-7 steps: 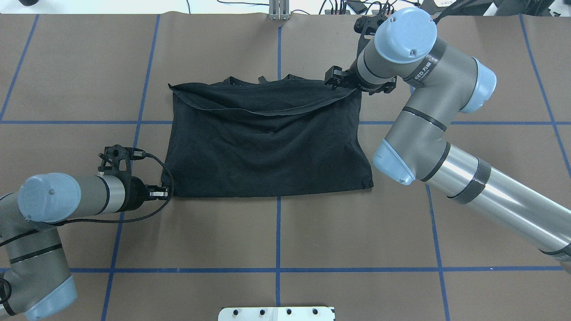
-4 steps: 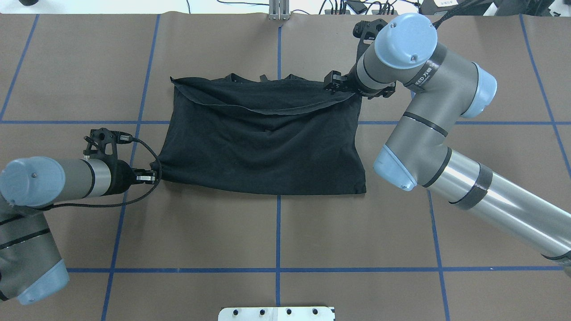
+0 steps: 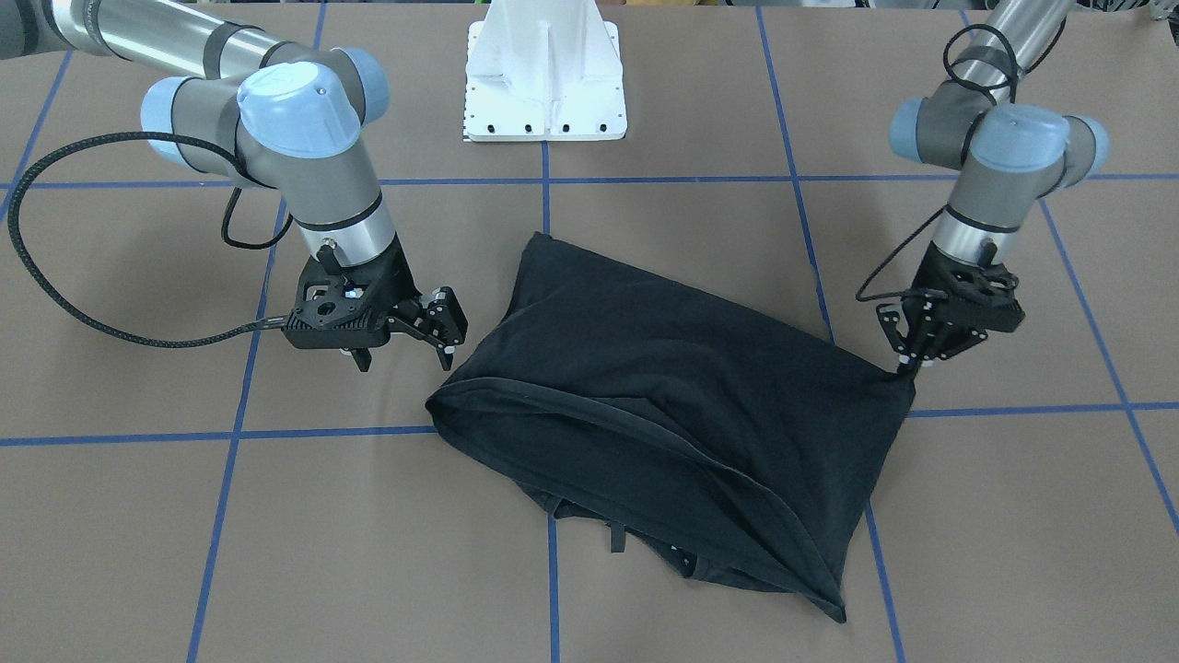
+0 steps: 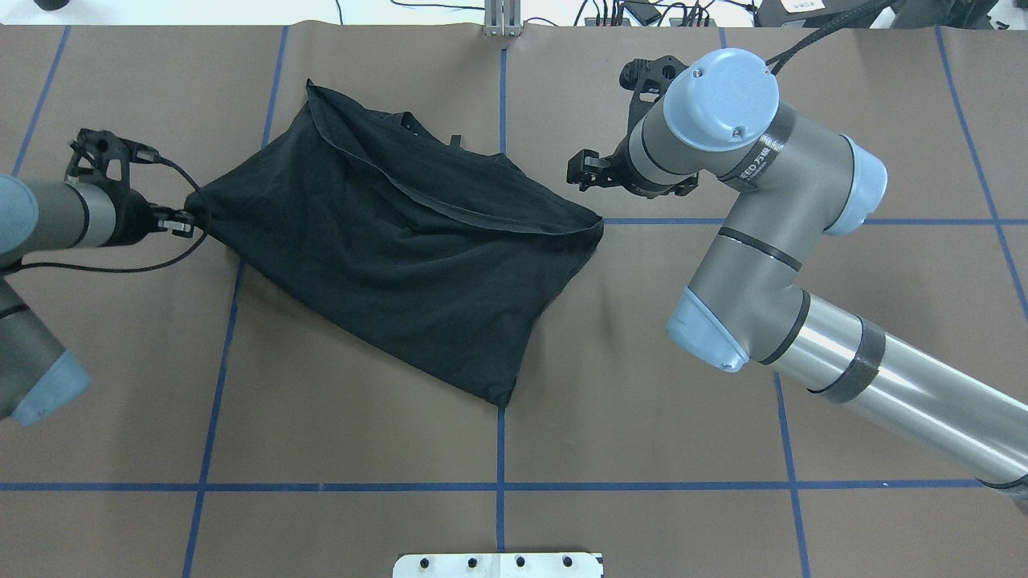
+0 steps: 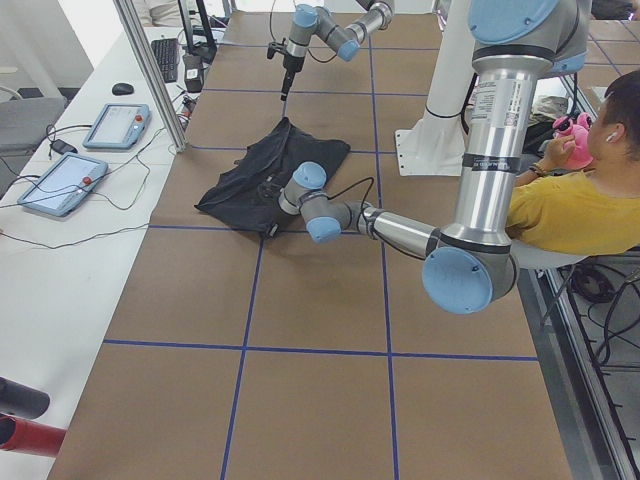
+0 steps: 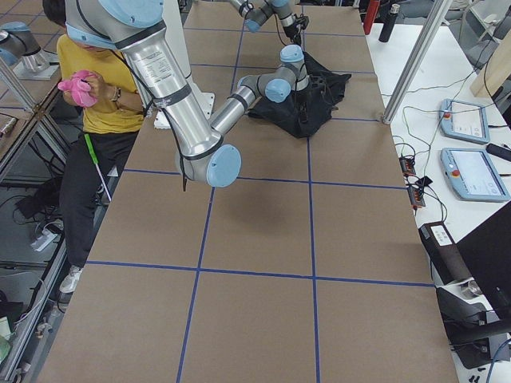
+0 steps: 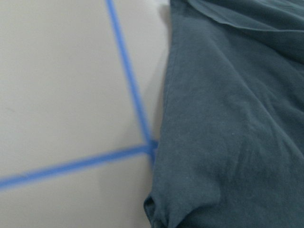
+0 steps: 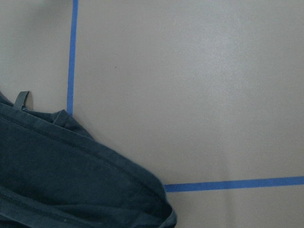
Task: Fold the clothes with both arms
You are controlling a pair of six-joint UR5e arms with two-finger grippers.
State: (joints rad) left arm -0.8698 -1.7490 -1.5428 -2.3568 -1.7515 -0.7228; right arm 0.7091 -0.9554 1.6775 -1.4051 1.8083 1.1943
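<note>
The black shirt [image 4: 401, 241] has been dragged to the robot's left and lies askew on the bench [image 4: 642, 401]. One corner is gripped by the left pincer [image 4: 187, 223], held low. The right pincer [image 4: 575, 170] has been opened and is kept just beside the shirt.

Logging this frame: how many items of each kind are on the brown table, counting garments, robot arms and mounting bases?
Black T-shirt: 1
Robot arms: 2, the left arm and the right arm
White mounting base: 1
Total: 4
</note>
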